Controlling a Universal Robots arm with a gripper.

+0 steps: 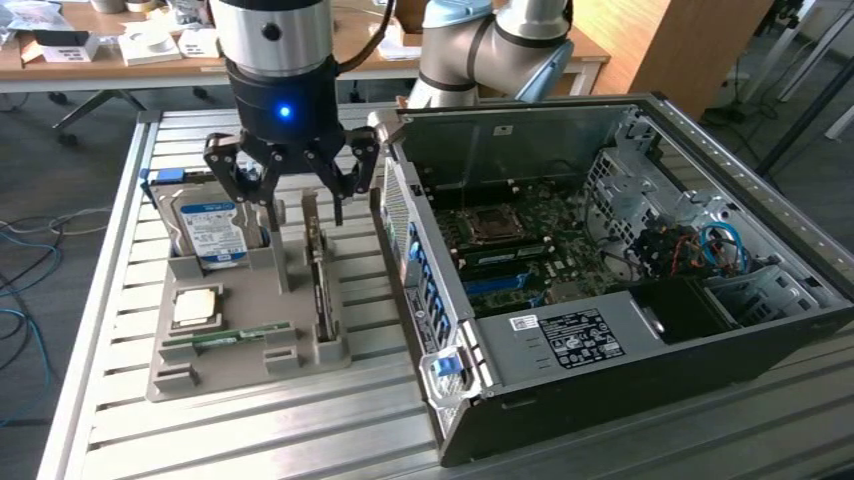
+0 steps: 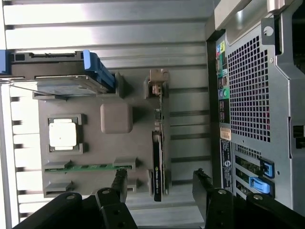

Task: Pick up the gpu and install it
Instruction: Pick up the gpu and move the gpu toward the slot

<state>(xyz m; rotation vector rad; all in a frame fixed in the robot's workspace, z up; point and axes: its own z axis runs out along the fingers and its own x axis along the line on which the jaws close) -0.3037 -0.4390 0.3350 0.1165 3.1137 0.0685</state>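
While claw hangs spread above gpu, gpu stands edgewise in tray | hard drive label: unreadable

The end effector (jaws spread) hovers over the gpu in the tray.

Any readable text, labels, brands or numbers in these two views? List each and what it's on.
No text reads for certain.
Blue-white label on the hard drive: print too small.
Black label on the computer case: white print, blurred.
White print along the gpu edge: too small.
Rear sticker with a round logo on the case's back: unreadable.
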